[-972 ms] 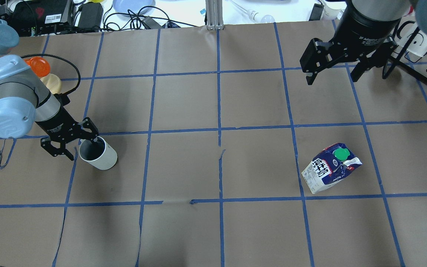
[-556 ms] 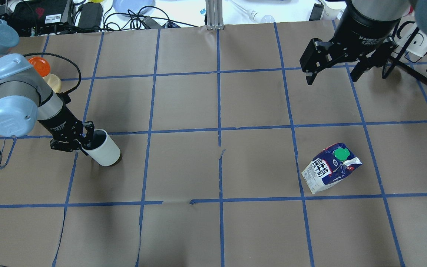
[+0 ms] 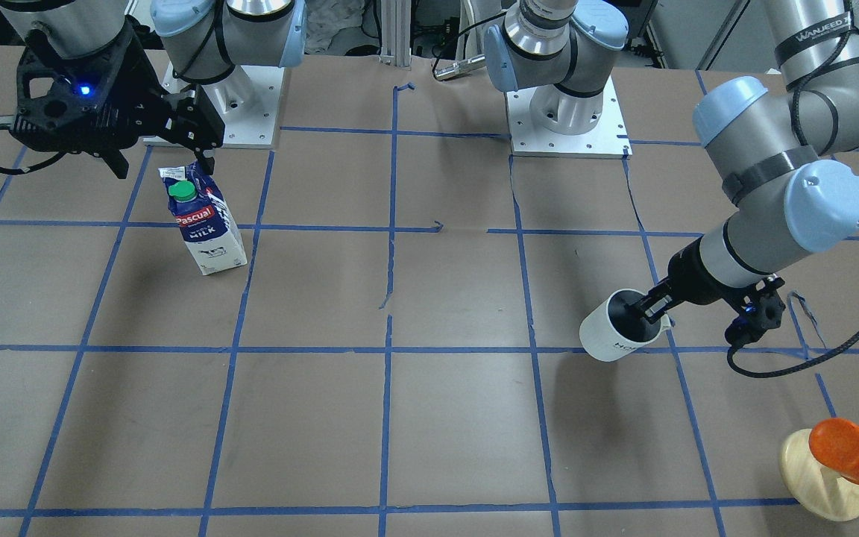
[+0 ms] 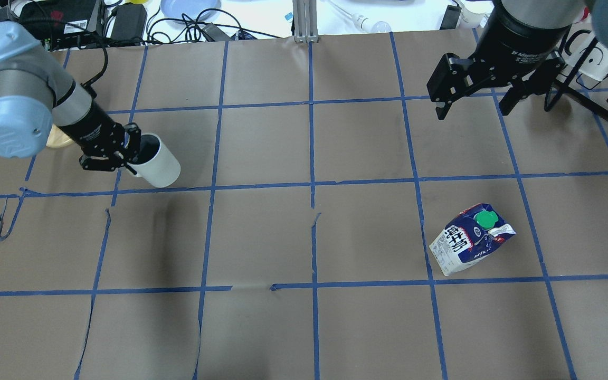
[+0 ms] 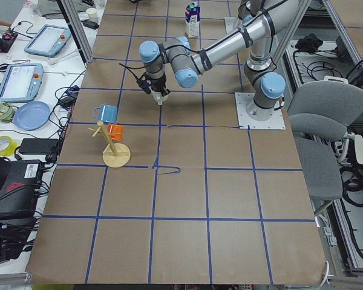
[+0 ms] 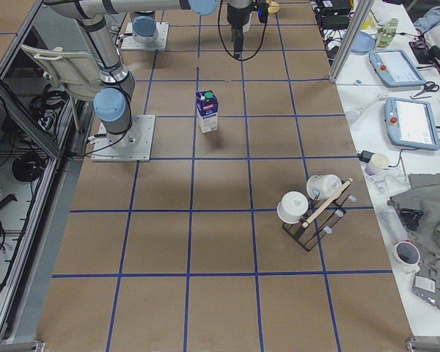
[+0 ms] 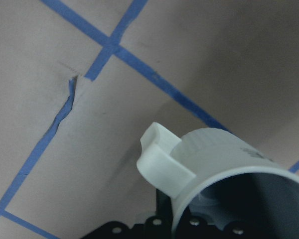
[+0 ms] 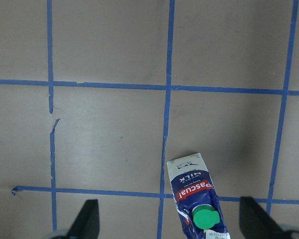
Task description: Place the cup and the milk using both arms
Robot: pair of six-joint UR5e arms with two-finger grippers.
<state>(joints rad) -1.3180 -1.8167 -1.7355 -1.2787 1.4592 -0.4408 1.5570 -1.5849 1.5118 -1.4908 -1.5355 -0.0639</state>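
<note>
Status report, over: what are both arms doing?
Left tool shut on cup, held tilted. Right tool open, above milk, not touching. Milk upright. Wooden stand off to side.

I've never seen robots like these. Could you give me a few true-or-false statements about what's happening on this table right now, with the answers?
1. The left gripper holds the cup by its rim. True.
2. The right gripper is clamped on the milk. False: its fingers are spread open and clear of the milk, which stands free on the table.
3. The milk lies flat on its side. False: it stands upright with its green cap on top.
4. The cup is tilted, not level. True.
5. An orange cup sits on a wooden stand. True.
</note>
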